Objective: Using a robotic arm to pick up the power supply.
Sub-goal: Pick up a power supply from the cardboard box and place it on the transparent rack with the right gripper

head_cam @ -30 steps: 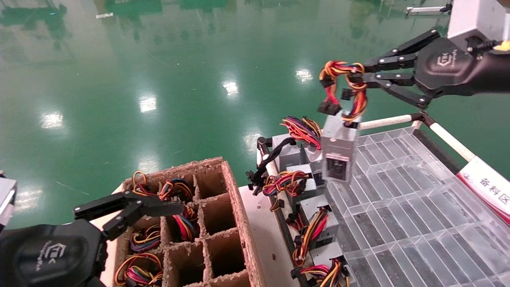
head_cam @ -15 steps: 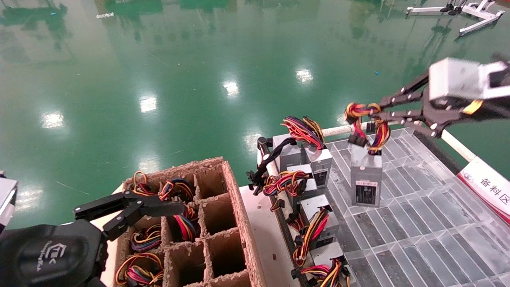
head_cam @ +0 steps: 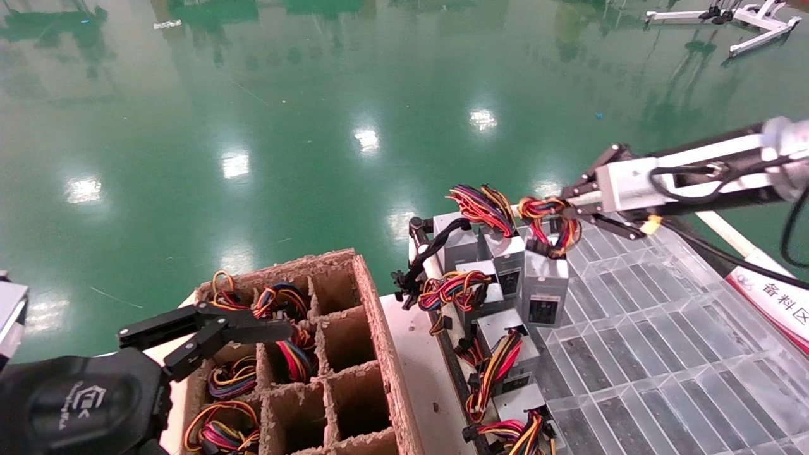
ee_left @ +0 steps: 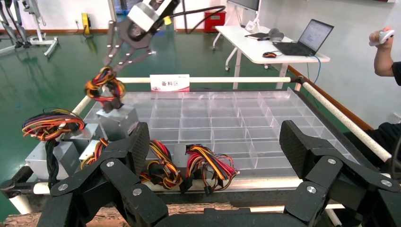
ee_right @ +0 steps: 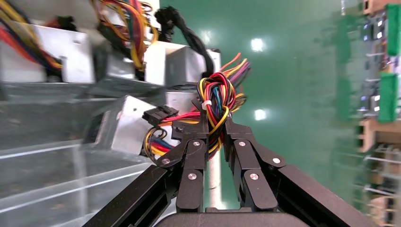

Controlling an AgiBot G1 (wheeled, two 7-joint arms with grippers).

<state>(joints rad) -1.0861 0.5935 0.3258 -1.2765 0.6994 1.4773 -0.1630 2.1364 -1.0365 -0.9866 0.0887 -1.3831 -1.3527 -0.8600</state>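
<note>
The power supply [head_cam: 545,292] is a grey metal box that hangs upright at the far left of the clear tray [head_cam: 663,354], close beside the other units; whether it touches the tray I cannot tell. My right gripper [head_cam: 561,212] is shut on its looped red, yellow and black wires [ee_right: 215,97], and the box [ee_right: 124,126] dangles below the fingers. The left wrist view shows the same box [ee_left: 118,119] under the right gripper [ee_left: 120,56]. My left gripper [head_cam: 253,328] is parked open over the cardboard box [head_cam: 373,328], holding nothing [ee_left: 215,142].
Several more power supplies [head_cam: 505,344] line the tray's left edge. Some of the cardboard box's cells hold wire bundles [head_cam: 221,426]. A white rail [head_cam: 727,230] and a red-and-white sign [head_cam: 774,297] border the tray's right side. Green floor lies beyond.
My right arm has swung down and to the left, carrying the power supply from high above the tray to low beside the row of other units. The left arm has not moved.
</note>
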